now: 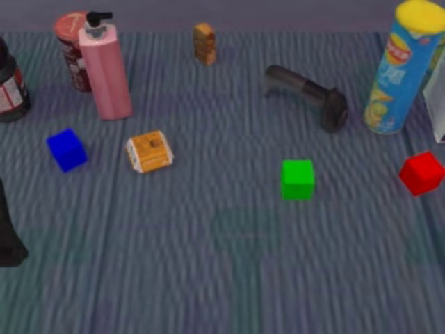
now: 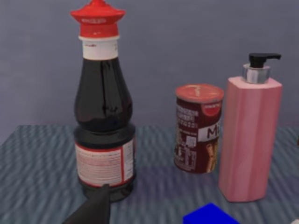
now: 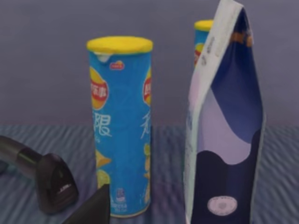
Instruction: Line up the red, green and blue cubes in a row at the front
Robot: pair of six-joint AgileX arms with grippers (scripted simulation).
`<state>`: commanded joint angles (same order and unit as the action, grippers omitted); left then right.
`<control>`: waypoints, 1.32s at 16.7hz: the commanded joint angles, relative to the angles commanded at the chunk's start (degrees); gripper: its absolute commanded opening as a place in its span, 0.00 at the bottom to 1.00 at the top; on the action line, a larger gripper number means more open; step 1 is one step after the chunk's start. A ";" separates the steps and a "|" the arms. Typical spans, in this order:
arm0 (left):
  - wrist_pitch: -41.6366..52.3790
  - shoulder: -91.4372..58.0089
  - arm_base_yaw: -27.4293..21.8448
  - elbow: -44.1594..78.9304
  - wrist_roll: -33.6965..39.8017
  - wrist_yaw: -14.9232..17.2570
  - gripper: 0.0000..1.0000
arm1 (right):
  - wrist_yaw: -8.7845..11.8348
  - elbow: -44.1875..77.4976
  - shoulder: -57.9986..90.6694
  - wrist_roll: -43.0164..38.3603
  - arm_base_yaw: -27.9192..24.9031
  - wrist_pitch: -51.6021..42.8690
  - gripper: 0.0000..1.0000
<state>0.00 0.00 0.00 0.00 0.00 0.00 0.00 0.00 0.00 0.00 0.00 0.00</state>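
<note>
**Three cubes scattered, both arms parked**

On my bench [image 1: 222, 278] the blue cube [image 1: 67, 149] sits left, the green cube [image 1: 297, 179] right of centre, the red cube [image 1: 421, 173] at the right edge. My left arm shows at the left edge. Neither claw's state: cannot tell.

front: open table [image 1: 208, 278] | back: pink dispenser [image 1: 106, 69], scanner [image 1: 309, 94], chips can [image 1: 403, 66] standing

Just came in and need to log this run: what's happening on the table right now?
Nothing is being handled yet. The blue cube sits at the left, the green cube right of centre, and the red cube near the right edge, all apart and not in a row. Only a dark part of the left arm shows, at the left edge.
</note>
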 joint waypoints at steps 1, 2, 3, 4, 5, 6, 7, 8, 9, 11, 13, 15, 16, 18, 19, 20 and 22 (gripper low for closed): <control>0.00 0.00 0.00 0.00 0.00 0.00 1.00 | 0.00 0.00 0.00 0.00 0.00 0.00 1.00; 0.00 0.00 0.00 0.00 0.00 0.00 1.00 | 0.00 0.00 0.00 0.00 0.00 0.00 1.00; 0.00 0.00 0.00 0.00 0.00 0.00 1.00 | 0.03 0.56 0.56 0.10 -0.06 -0.39 1.00; 0.00 0.00 0.00 0.00 0.00 0.00 1.00 | 0.08 1.72 1.73 0.31 -0.17 -1.19 1.00; 0.00 0.00 0.00 0.00 0.00 0.00 1.00 | 0.11 3.48 3.52 0.62 -0.30 -2.37 1.00; 0.00 0.00 0.00 0.00 0.00 0.00 1.00 | 0.13 5.83 5.92 1.03 -0.44 -3.90 1.00; 0.00 0.00 0.00 0.00 0.00 0.00 1.00 | 0.13 8.72 8.93 1.52 -0.58 -5.75 1.00; 0.00 0.00 0.00 0.00 0.00 0.00 1.00 | 0.10 12.07 12.55 2.09 -0.72 -7.89 1.00; 0.00 0.00 0.00 0.00 0.00 0.00 1.00 | 0.06 15.79 16.78 2.73 -0.87 -10.28 1.00; 0.00 0.00 0.00 0.00 0.00 0.00 1.00 | -0.04 24.08 27.05 4.18 -1.19 -15.75 1.00; 0.00 0.00 0.00 0.00 0.00 0.00 1.00 | -0.12 33.07 39.37 5.81 -1.58 -21.96 1.00; 0.00 0.00 0.00 0.00 0.00 0.00 1.00 | -0.18 42.36 52.78 7.55 -2.04 -28.62 1.00; 0.00 0.00 0.00 0.00 0.00 0.00 1.00 | -0.20 46.99 59.58 8.44 -2.28 -32.02 1.00; 0.00 0.00 0.00 0.00 0.00 0.00 1.00 | -0.22 56.02 72.68 10.18 -2.79 -38.74 1.00; 0.00 0.00 0.00 0.00 0.00 0.00 1.00 | -0.22 60.39 78.69 11.02 -3.04 -41.97 1.00; 0.00 0.00 0.00 0.00 0.00 0.00 1.00 | -0.22 64.66 84.27 11.83 -3.29 -45.04 1.00; 0.00 0.00 0.00 0.00 0.00 0.00 1.00 | -0.19 72.81 94.31 13.33 -3.75 -50.65 1.00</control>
<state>0.00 0.00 0.00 0.00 0.00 0.00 -0.19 72.81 94.31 13.33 -3.75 -50.65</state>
